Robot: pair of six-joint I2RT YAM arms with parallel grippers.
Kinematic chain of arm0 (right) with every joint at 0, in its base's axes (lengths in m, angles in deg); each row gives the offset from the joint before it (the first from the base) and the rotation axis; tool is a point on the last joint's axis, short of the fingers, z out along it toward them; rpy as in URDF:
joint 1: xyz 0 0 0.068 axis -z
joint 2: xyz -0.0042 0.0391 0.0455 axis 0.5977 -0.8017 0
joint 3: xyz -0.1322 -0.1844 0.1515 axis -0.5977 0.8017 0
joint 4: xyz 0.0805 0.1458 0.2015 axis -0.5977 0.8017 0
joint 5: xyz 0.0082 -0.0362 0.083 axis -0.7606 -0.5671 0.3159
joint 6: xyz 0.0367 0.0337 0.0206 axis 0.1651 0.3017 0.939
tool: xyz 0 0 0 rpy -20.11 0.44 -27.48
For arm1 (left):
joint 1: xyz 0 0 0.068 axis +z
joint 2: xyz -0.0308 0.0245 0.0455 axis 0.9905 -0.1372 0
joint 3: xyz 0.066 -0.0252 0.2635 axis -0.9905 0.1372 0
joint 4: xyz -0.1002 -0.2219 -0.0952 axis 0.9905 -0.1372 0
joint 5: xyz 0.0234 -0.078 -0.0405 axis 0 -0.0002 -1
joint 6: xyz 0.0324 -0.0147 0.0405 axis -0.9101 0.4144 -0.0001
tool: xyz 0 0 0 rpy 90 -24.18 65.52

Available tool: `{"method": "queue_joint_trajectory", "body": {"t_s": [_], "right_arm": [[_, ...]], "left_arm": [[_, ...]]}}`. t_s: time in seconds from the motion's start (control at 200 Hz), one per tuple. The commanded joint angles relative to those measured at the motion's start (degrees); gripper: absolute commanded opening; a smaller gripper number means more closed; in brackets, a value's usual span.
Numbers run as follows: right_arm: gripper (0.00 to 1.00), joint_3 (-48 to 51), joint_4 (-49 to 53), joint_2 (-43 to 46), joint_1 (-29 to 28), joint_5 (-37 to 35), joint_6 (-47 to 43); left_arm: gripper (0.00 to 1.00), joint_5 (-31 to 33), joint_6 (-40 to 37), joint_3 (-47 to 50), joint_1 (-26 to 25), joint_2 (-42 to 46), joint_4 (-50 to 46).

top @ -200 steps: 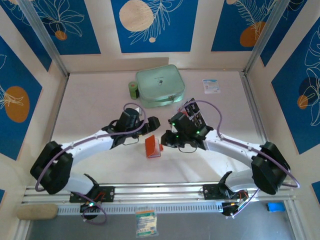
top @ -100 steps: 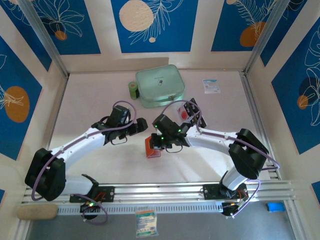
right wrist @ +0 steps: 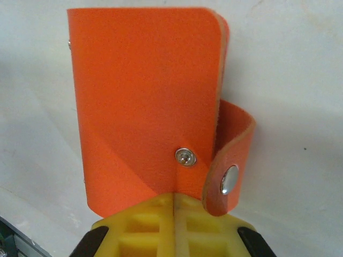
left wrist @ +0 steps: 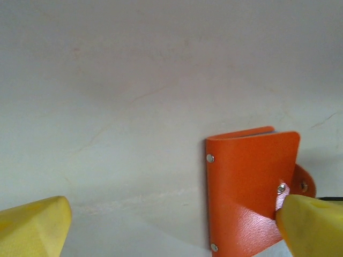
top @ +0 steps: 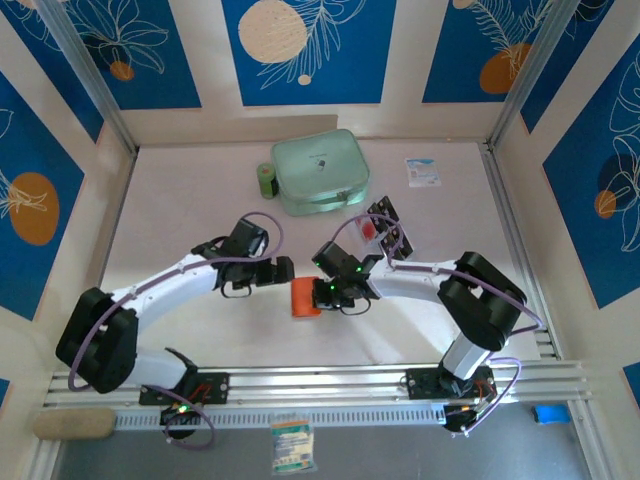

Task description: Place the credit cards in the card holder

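Orange-red square fold-over wallet (top: 303, 298) lies folded flat near the middle of the tabletop (top: 180, 200), a little toward its near edge. Your right gripper (right wrist: 174, 211) has its jaws closed together, the tips touching the wallet's edge beside the round snap button (right wrist: 186, 157). Your left gripper (left wrist: 171, 227) hangs wide open just beside the wallet. The black-and-red credit cards (top: 385, 228) are further toward the far edge.
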Motion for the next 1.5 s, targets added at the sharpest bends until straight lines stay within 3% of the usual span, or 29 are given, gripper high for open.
{"method": "queue_joint_trajectory", "body": {"t_s": [0.0, 0.705, 1.165, 1.495], "right_arm": [[0.00, 1.05, -0.59, -0.74, 0.11, -0.20, 0.93], [0.00, 1.71, -0.69, -0.54, 0.29, -0.02, 1.38], [0.00, 0.78, 6.46, 8.20, 5.37, -2.63, -0.56], [0.19, -3.18, 8.64, 4.47, 6.11, -2.04, -3.35]], "left_arm": [[1.00, 1.76, -2.67, -0.59, -1.88, -1.80, -2.09], [1.00, 3.95, -2.87, 1.69, -8.24, -9.06, 3.47], [1.00, 13.10, -3.90, 0.47, -10.22, -12.61, -3.31], [1.00, 15.56, -3.56, -0.50, -11.31, -14.15, -5.31]]}}
